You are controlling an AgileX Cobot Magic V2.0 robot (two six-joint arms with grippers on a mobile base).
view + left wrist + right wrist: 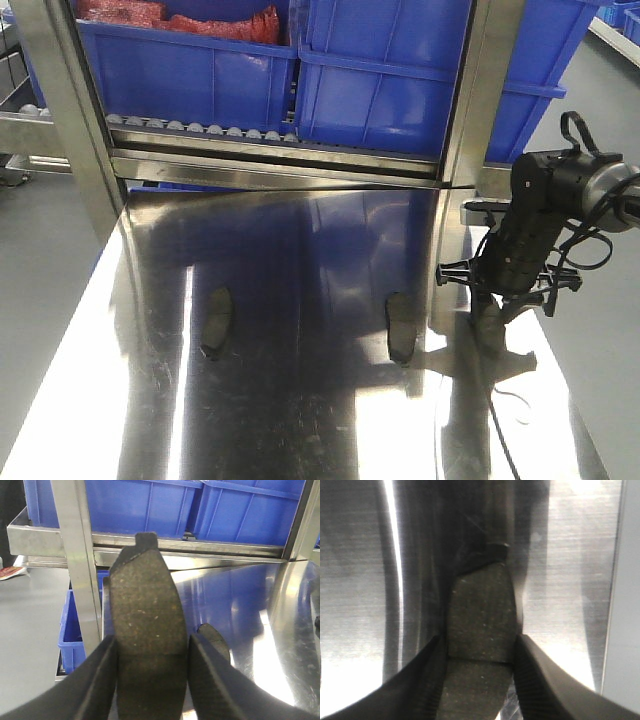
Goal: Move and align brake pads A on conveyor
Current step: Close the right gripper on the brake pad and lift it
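The left claw (pixel 152 675) is clamped on a brake pad (pixel 145 605), with a steel post (pixel 80 565) at 10 o'clock. On the surface (pixel 300 430) lie a left pad (pixel 215 322) and a middle pad (pixel 400 328), with the right claw (pixel 490 312) at 3 o'clock gripping a fourth pad (pixel 480 615). The blue bin (pixel 190 75) at 11 o'clock holds red items (pixel 180 18).

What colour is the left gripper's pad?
The pad is dark grey with pale flecks; left wrist view.

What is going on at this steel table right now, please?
The robot's left gripper is shut on one flat dark-grey curved brake pad, held up facing the blue plastic bins. Its right gripper grips a second pad down at the shiny steel table. Two more pads lie on that table. A roller conveyor shows under the bins.
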